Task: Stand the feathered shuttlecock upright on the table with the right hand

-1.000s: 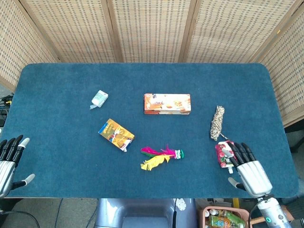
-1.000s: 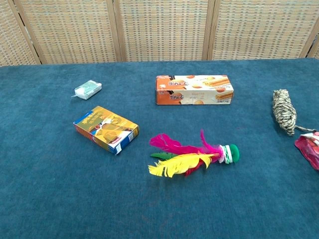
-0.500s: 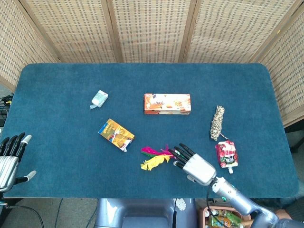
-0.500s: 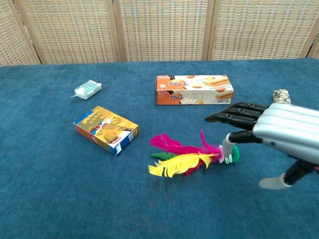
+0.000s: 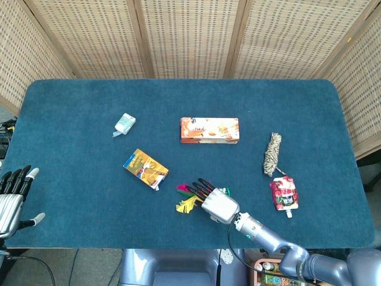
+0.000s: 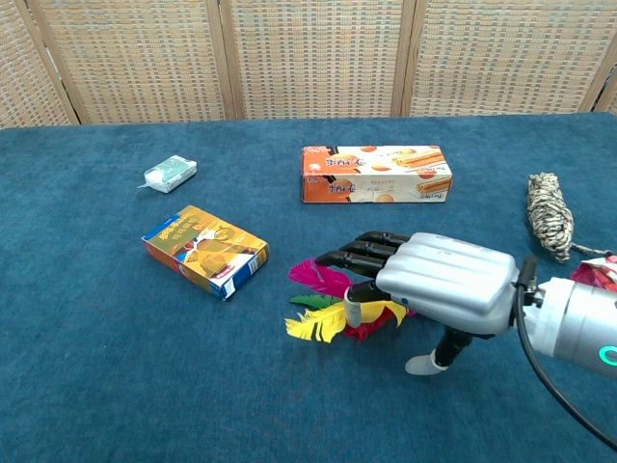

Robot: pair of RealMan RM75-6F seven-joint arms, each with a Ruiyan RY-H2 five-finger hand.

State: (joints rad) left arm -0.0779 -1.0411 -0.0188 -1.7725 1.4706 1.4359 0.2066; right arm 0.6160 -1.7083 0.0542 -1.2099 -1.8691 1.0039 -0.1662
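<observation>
The feathered shuttlecock (image 5: 186,199) lies on its side near the table's front middle, its pink, yellow and green feathers (image 6: 316,309) pointing left. My right hand (image 5: 216,205) hovers palm down over its right end, fingers (image 6: 364,253) stretched out across the feathers and thumb pointing down. The hand (image 6: 442,282) partly hides the shuttlecock's green base, and I see no grip on it. My left hand (image 5: 12,196) stays at the table's front left corner with its fingers apart and nothing in it.
On the blue table (image 5: 71,119) lie an orange biscuit box (image 5: 209,130), a yellow-orange carton (image 5: 145,168) just left of the feathers, a small white-green packet (image 5: 124,123), a rope bundle (image 5: 272,154) and a red pouch (image 5: 283,194) at the right.
My right hand has swept left from the red pouch at the front right to above the shuttlecock, now partly covering its base. The shuttlecock still lies flat. The left hand barely shifted.
</observation>
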